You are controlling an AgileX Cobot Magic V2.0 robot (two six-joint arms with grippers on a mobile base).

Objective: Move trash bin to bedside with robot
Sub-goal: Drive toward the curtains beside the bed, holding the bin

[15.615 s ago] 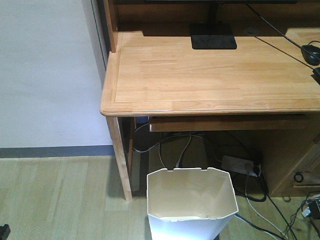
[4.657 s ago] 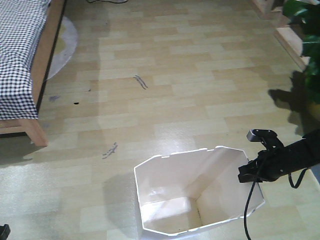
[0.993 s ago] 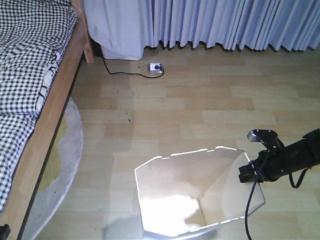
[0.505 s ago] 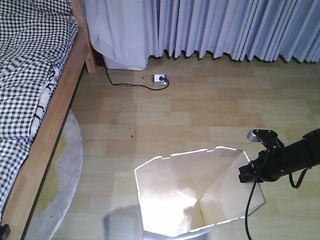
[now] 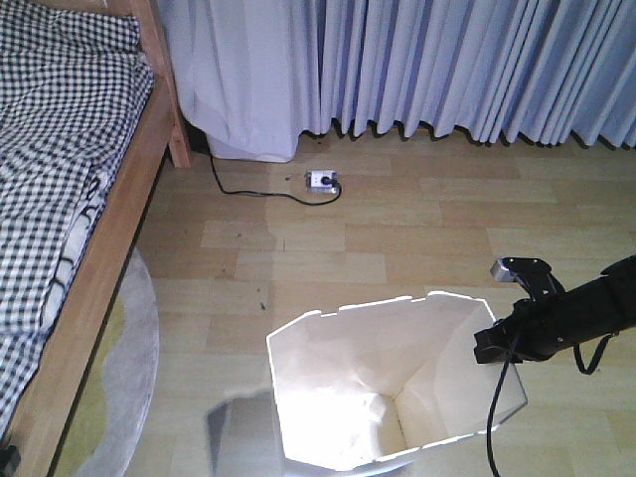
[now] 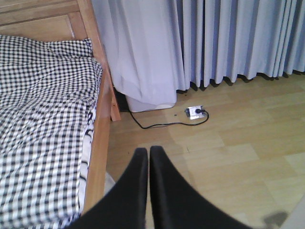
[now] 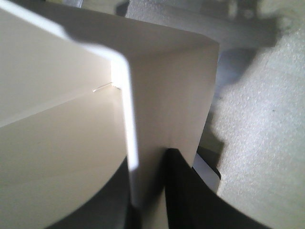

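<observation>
- Bin (image 5: 338, 373): cream plastic with smooth walls narrowing to the base and an angular cut-corner rim with small notches. It sits low in the front view and appears tilted, its inner walls and base showing.
- Bed (image 5: 70, 169): light wooden frame and black-and-white checked bedding, rumpled. It runs along the left of the front view, apart from the bin.
- Right arm (image 5: 581, 310): slim and black with a trailing black cable, reaching in from the right.
- Right gripper (image 5: 487, 348): clamped on the bin's right rim. The wrist view shows a finger (image 7: 183, 195) on each side of the wall (image 7: 167, 95).
- Left gripper (image 6: 148, 160): black fingers pressed together, held near the bed's side rail (image 6: 97, 138).
</observation>
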